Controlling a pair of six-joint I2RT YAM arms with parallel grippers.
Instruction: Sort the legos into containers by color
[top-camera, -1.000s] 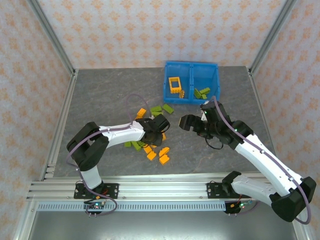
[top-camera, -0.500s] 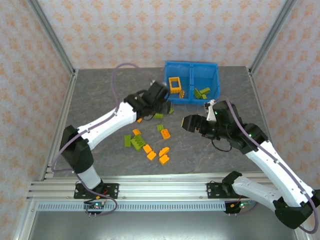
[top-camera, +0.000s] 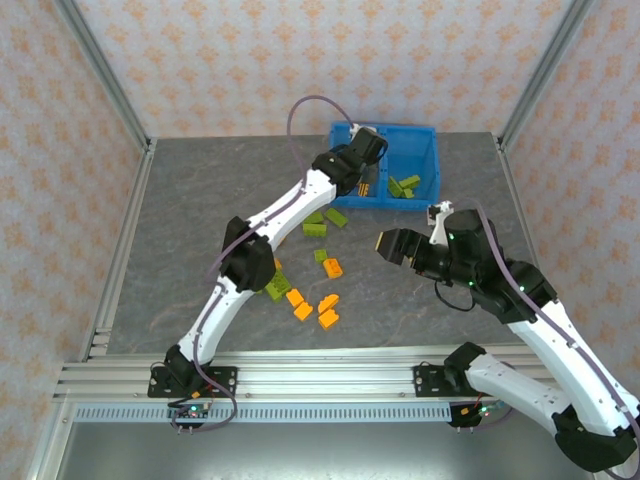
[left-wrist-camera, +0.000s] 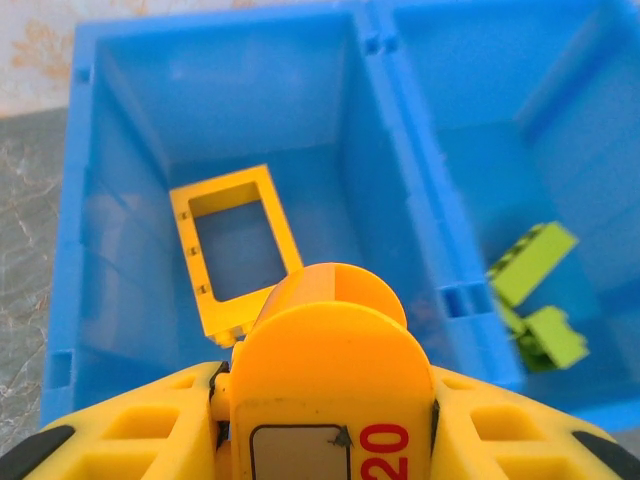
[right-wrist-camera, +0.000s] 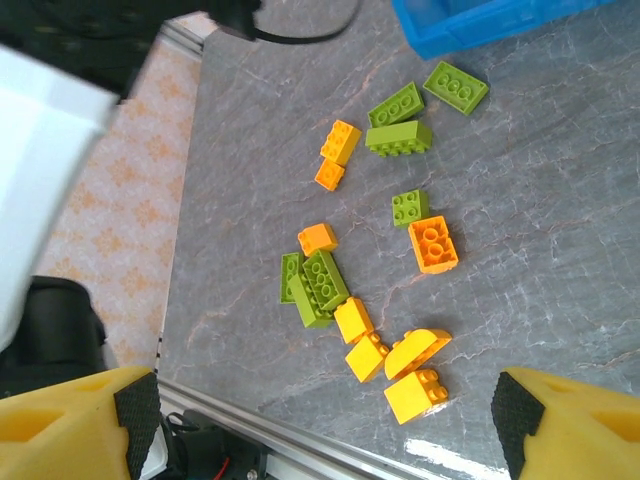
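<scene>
Left gripper (left-wrist-camera: 330, 400) had its fingers clamped on a rounded orange lego (left-wrist-camera: 330, 320), right over the blue bin's left compartment (left-wrist-camera: 150, 130) at the upper middle of the top view. One yellow-orange frame (left-wrist-camera: 235, 250) lay in there, and at least two green bricks (left-wrist-camera: 530, 262) sat in the right compartment (left-wrist-camera: 480, 90). Right gripper (right-wrist-camera: 322, 412) hung with its fingers wide apart above the loose pile on the table (right-wrist-camera: 560, 200): eight orange pieces (right-wrist-camera: 433, 244), seven green ones (right-wrist-camera: 399, 137).
</scene>
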